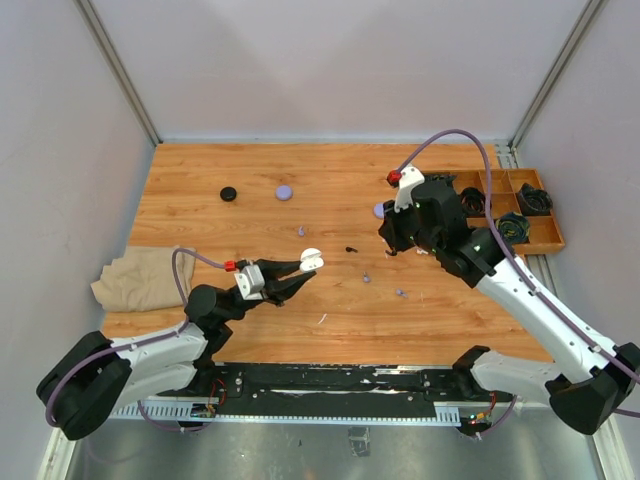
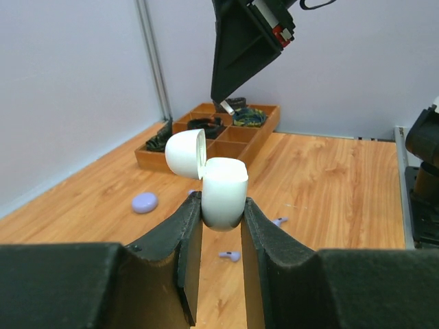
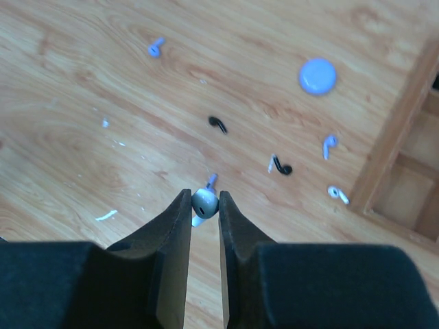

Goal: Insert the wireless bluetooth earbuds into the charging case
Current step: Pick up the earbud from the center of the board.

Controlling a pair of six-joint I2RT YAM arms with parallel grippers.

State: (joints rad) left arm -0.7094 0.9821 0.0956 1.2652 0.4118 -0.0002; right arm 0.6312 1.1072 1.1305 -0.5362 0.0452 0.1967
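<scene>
The right gripper (image 3: 204, 197) is nearly closed, its two fingertips pinching a white earbud (image 3: 204, 203) above the tabletop, a short way out from the wooden tray (image 3: 394, 147). Only the earbud's rounded grey-white head shows between the jaws.

The left gripper (image 2: 221, 209) is narrowed around the lower half of a white charging case (image 2: 225, 184), well apart from the tray on the far side of the table. The case stands upright in the jaws, its lid (image 2: 186, 153) hinged open toward the tray, and its inside is visible from above.

Other earbuds lie loose on the wood:
- A white one (image 3: 337, 195) lies just beside the tray's edge.
- A lavender one (image 3: 330, 143) and a black one (image 3: 280, 166) lie near the tray.
- A second black one (image 3: 218, 124) lies farther out.
- Another lavender one (image 3: 156, 48) lies farthest from the tray.

A closed round lavender case (image 3: 317, 75) sits near the tray's side.
</scene>
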